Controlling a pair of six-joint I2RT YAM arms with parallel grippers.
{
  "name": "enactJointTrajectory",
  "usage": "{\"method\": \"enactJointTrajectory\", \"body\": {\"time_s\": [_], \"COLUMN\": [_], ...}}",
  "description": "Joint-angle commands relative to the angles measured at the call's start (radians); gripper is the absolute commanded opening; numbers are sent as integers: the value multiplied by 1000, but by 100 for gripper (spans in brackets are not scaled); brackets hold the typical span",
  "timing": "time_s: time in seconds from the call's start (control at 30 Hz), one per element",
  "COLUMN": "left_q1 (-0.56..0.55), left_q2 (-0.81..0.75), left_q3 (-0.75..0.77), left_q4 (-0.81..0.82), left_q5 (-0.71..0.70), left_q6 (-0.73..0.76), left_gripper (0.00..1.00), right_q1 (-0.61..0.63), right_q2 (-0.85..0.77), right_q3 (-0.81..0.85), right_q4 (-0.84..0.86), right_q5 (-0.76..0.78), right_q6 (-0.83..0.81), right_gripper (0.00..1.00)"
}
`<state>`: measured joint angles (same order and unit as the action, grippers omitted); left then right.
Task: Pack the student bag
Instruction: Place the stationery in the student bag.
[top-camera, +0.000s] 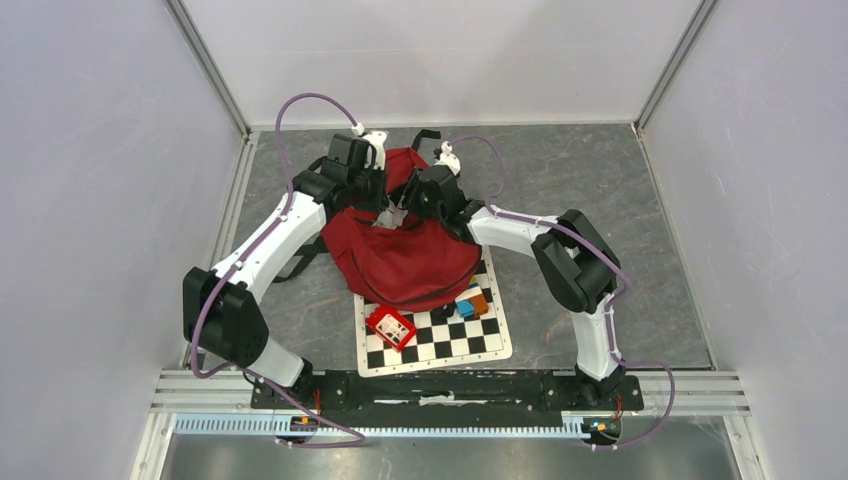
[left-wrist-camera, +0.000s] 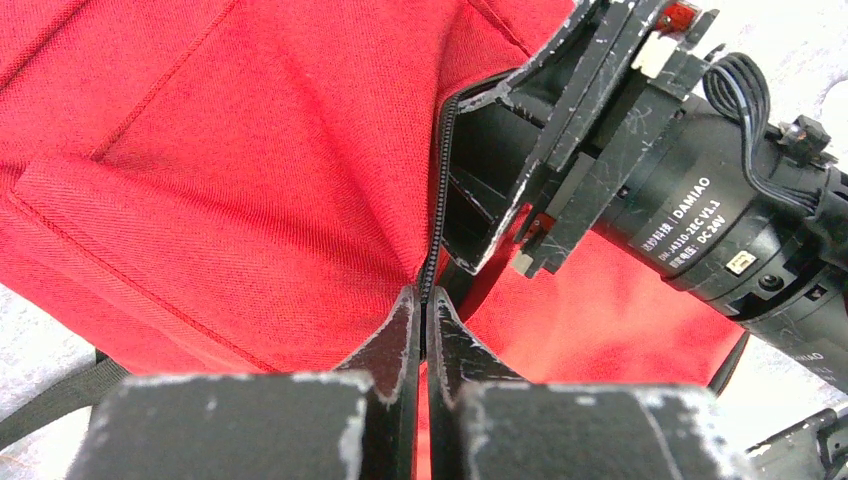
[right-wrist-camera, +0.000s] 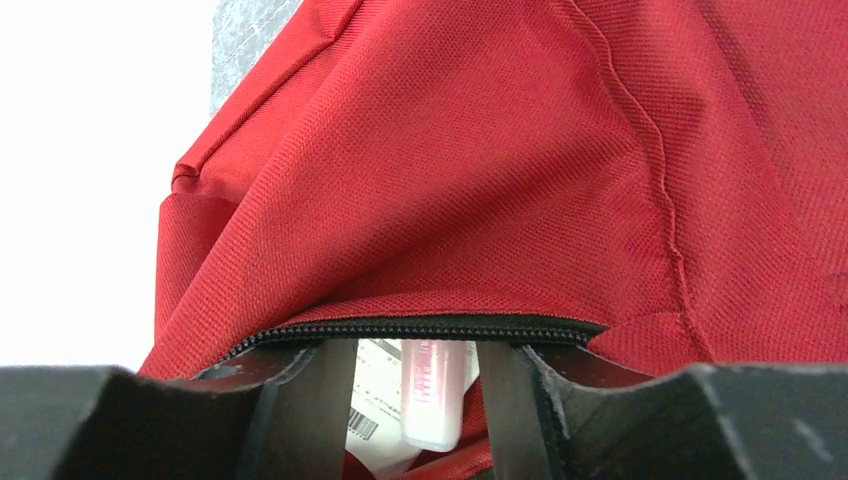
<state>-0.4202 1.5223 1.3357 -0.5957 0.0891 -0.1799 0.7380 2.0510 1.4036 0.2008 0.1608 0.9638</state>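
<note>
The top external camera is looking down from above and behind the arm bases, taking in the whole grey surface (top-camera: 600, 200), both arms and the student bag (top-camera: 405, 265) from well away. The left wrist camera is riding just behind the left tool (left-wrist-camera: 423, 300) and facing along it, so near that red fabric is filling most of its frame, with the right arm's wrist crossing its upper right. The right wrist camera is sitting just behind the right tool (right-wrist-camera: 415, 360), looking past it at the bag's zip edge from very close. All three views are sharing the bag's far end, where the two tools are sitting close together.
</note>
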Motion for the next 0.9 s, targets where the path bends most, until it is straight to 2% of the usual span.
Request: {"method": "enactJointTrajectory", "body": {"time_s": [0.0, 0.2, 0.5, 0.67, 0.87], "left_q1": [0, 6, 11, 13, 12], "left_q2": [-38, -39, -41, -39, -45], "left_q3": [25, 27, 25, 25, 19], "left_q4": [31, 33, 33, 33, 37], "left_q5": [61, 66, 55, 58, 55], "left_q6": [-46, -46, -47, -50, -52], "left_gripper": [2, 2, 2, 2, 2], "right_q1": [1, 4, 20, 0, -114], "right_q2": [-89, -181, -391, -579, -787], "right_q3": [-39, -154, -328, -402, -505], "right_q4": [21, 61, 59, -82, -325], "right_q5": [70, 93, 143, 151, -18], "right_q6": [-31, -80, -262, -448, -585], "right_gripper": [53, 60, 67, 70, 72]}}
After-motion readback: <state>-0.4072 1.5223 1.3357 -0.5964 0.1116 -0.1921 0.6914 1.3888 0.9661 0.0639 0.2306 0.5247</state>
